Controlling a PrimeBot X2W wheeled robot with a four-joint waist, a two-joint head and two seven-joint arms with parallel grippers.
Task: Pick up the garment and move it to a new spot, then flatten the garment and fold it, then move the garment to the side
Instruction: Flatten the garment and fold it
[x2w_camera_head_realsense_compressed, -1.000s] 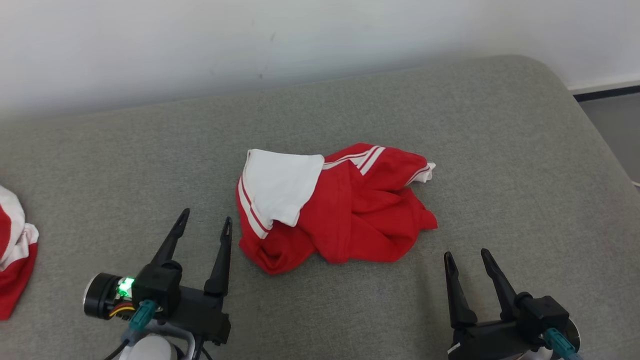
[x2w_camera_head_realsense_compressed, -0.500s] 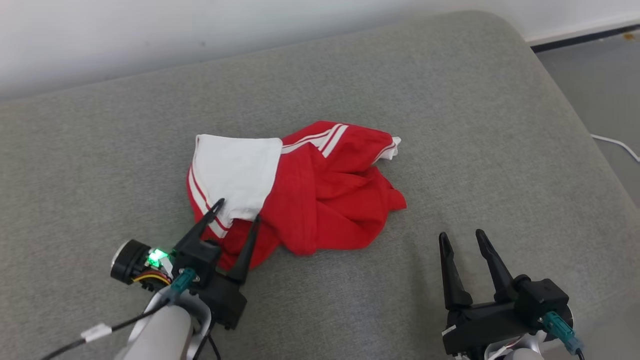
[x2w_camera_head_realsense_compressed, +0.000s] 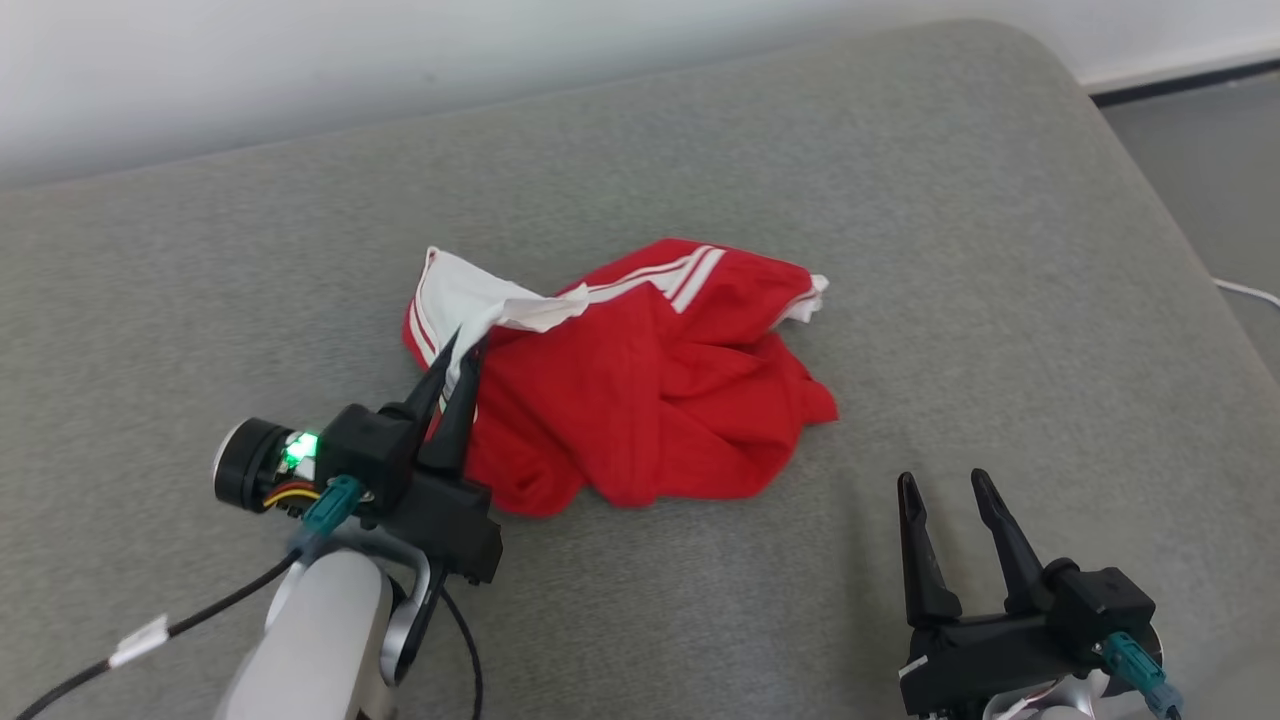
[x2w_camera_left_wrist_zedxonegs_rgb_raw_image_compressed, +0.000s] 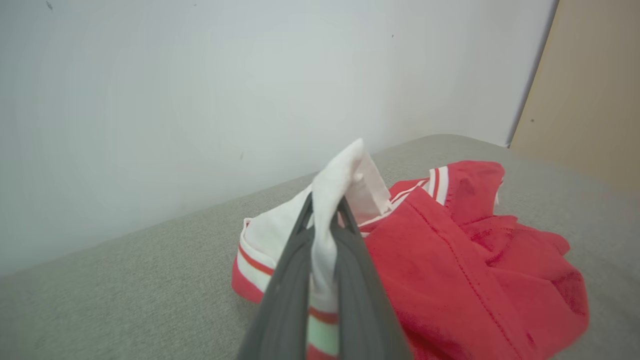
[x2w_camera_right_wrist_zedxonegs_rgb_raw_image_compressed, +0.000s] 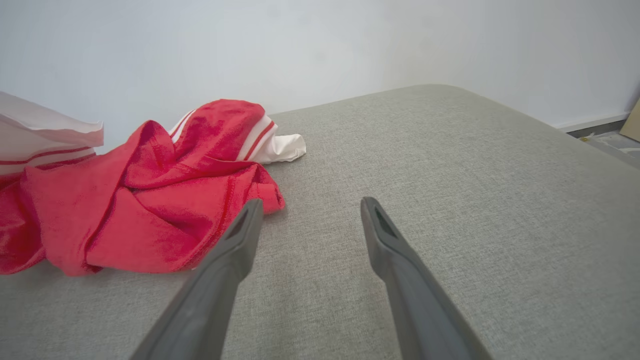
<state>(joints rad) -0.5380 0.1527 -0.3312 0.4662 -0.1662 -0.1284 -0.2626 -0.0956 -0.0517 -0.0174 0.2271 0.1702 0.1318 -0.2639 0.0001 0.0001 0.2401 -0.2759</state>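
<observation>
Your left fingers (x2w_camera_head_realsense_compressed: 462, 400) are clamped on the garment's (x2w_camera_head_realsense_compressed: 650, 400) white edge, likely to lift it; the garment lies crumpled on the cushion (x2w_camera_head_realsense_compressed: 900, 200). Your right fingers (x2w_camera_head_realsense_compressed: 917, 560), spread and empty, wait right of the garment.

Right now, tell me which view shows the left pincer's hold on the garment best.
The left wrist view: the left pincer is shut on a white fold of the garment, seen close between both fingers. The head view shows that pinch smaller, from above. The right wrist view shows the garment's red heap and white edge.
</observation>
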